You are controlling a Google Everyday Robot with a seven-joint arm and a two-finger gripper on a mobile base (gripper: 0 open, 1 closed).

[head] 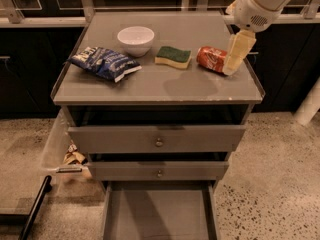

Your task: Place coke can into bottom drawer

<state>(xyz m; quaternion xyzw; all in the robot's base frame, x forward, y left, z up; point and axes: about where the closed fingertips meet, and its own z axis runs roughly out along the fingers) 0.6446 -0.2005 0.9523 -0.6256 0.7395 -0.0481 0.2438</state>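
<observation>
While the desk [165, 89] fills mid-view, the bottom drawer [159, 214] stands pulled out beneath its front. The gripper [236, 54] hangs over the desk's right rear; open or closed, cannot tell. The coke can [211, 59] lies sideways there, right end behind the gripper.

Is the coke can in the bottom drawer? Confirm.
No: the coke can lies on the cabinet top beside the gripper.
</observation>
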